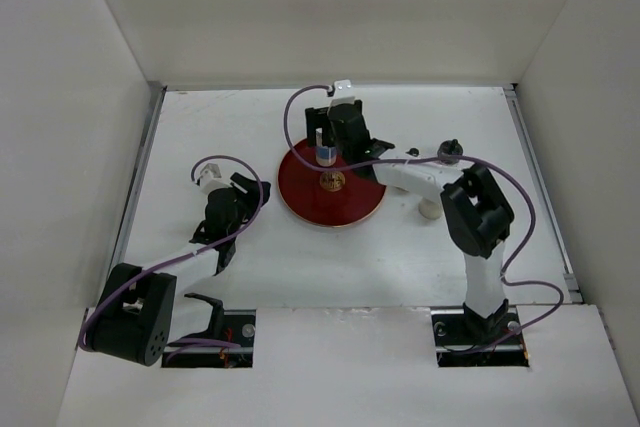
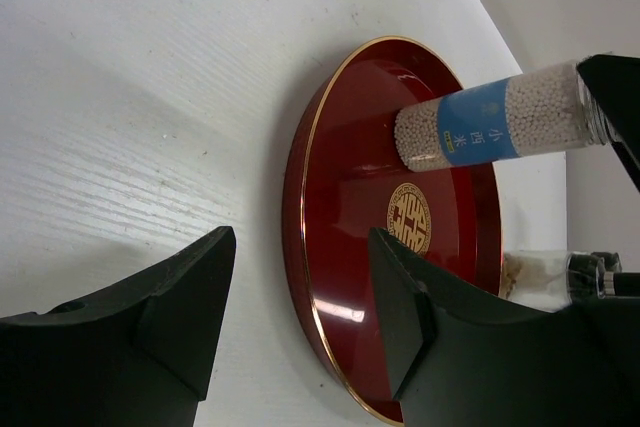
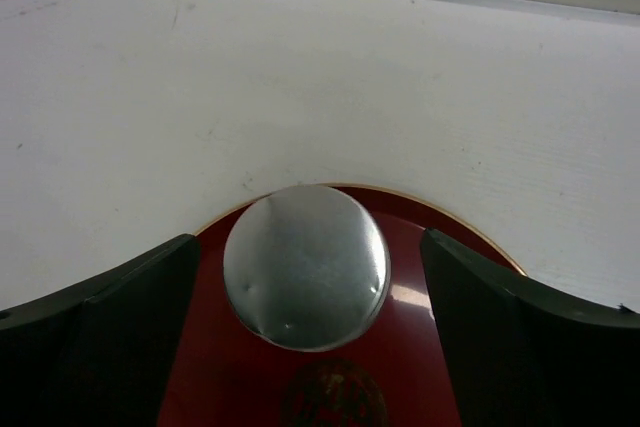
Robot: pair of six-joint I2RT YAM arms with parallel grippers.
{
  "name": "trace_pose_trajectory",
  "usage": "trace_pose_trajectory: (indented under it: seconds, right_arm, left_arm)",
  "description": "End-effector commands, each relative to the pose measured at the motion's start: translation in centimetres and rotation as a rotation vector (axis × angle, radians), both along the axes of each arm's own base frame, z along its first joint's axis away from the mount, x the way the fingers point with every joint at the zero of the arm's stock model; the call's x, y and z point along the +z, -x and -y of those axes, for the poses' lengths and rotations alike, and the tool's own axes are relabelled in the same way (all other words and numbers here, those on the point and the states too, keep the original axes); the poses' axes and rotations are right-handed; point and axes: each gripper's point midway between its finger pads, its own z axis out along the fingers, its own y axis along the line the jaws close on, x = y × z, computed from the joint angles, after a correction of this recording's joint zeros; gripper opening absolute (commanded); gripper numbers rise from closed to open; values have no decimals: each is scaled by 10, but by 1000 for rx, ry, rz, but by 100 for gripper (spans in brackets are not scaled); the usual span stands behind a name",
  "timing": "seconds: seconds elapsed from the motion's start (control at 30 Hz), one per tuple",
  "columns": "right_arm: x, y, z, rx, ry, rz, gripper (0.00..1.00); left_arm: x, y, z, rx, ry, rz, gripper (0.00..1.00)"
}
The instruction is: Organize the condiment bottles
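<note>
1. In the top view, the right gripper [image 1: 326, 145] covers most of the tall bottle [image 1: 325, 157]. Only the bottle's blue band and a sliver of white show, just above the frame's middle.
2. The right wrist view shows only that bottle's pale round cap. Its body is hidden beneath.
3. At the lower right of the left wrist view, a short shaker [image 2: 555, 279] stands just past the plate's far rim. Our own finger cuts it off below.
4. In the top view, a pale shape tucked against the right arm, right of centre, may be this shaker. We cannot tell.
5. A small dark-capped shaker [image 1: 452, 150] stands above that shape, beside the arm. It is too small to read well.
6. The tall bottle stands upright on the red plate [image 1: 300, 209], between the gold emblem and the plate's upper rim.
7. The right gripper's fingers are spread on either side of the cap, with a gap on each side and no contact.
8. The left gripper [image 2: 300, 237] is part open with nothing between its fingers. It sits near the plate's left rim, not touching it.
9. The plate lies mid-table [image 1: 380, 257], well away from the walls [image 1: 80, 97]. Bare surface lies below it and to its left.
10. We count one tall bottle, one plate, a gold emblem [image 2: 410, 217] on that plate, and two short shakers we can make out.
</note>
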Motion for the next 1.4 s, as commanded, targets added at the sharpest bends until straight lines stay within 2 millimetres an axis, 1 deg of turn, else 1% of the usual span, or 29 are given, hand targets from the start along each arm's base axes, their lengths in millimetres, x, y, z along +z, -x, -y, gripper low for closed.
trace_pose_trajectory:
  seconds: [0.0,0.07,0.1,0.13,0.17,0.2,0.23,0.27,0.3,0.37,0.43,0.5,0.6,0.7,0.77,0.87,0.97,1.0,1.07,1.1,1.13,1.2,1.23,1.3,1.33,1.37]
  right_arm:
    - [93,17,9,-4,-124,155,100]
    - [107,32,26,-13,-136,171,100]
    - [110,38,39,-27,-140,175,100]
    - [113,44,57,-53,-141,179,100]
    - [111,49,70,-74,-138,177,100]
    - [107,57,95,-119,-127,173,100]
    - [102,61,112,-157,-121,165,100]
    - [91,66,137,-218,-108,150,100]
    - [82,71,155,-258,-91,130,100]
    - [62,77,182,-318,-59,83,100]
    - [39,81,203,-366,-30,13,100]
    - [19,81,215,-395,4,-51,100]
    - [1,80,219,-406,39,-106,100]
    - [-14,71,214,-390,60,-151,100]
    - [-20,67,212,-387,58,-165,100]
    - [-29,58,212,-399,63,-189,97]
    - [-35,56,217,-424,73,-199,90]
    - [-37,56,217,-425,74,-204,86]
    - [-39,55,218,-430,78,-205,74]
    - [-34,55,218,-434,71,-192,68]
    - [-25,56,219,-443,54,-165,64]
    - [2,55,223,-466,10,-91,62]
    - [19,55,223,-471,-10,-46,61]
    - [47,61,214,-459,-31,16,59]
    - [58,65,205,-443,-41,38,58]
    - [63,70,193,-415,-46,47,57]
  left_arm:
    - [11,-3,3,-6,20,50,54]
    - [11,-3,1,-1,26,47,54]
    - [11,-3,0,-2,28,48,54]
    - [14,-3,0,0,30,56,54]
    - [15,-2,0,1,24,60,54]
    - [14,-2,0,4,22,60,54]
    - [13,-2,-1,7,22,57,54]
    - [12,-2,-1,6,27,52,54]
    - [12,-2,0,3,27,52,54]
    - [13,-3,2,-1,21,54,54]
    - [9,-3,3,-2,18,46,54]
    - [9,-4,4,-6,25,44,54]
    - [12,-3,4,-4,21,56,54]
    - [14,-2,1,2,26,61,54]
    - [15,-2,1,3,19,65,54]
    - [11,-3,2,-2,27,52,54]
    - [13,-3,1,-1,23,58,54]
    - [13,-3,1,2,22,59,54]
    - [10,-3,0,1,27,50,54]
    - [11,-3,0,3,29,51,54]
    - [12,-3,1,3,27,55,54]
    - [11,-3,0,5,20,54,54]
    - [10,-4,0,6,23,51,54]
    - [12,-4,-1,8,25,55,54]
    - [13,-3,-1,10,22,60,54]
    - [14,-3,-2,14,20,64,54]
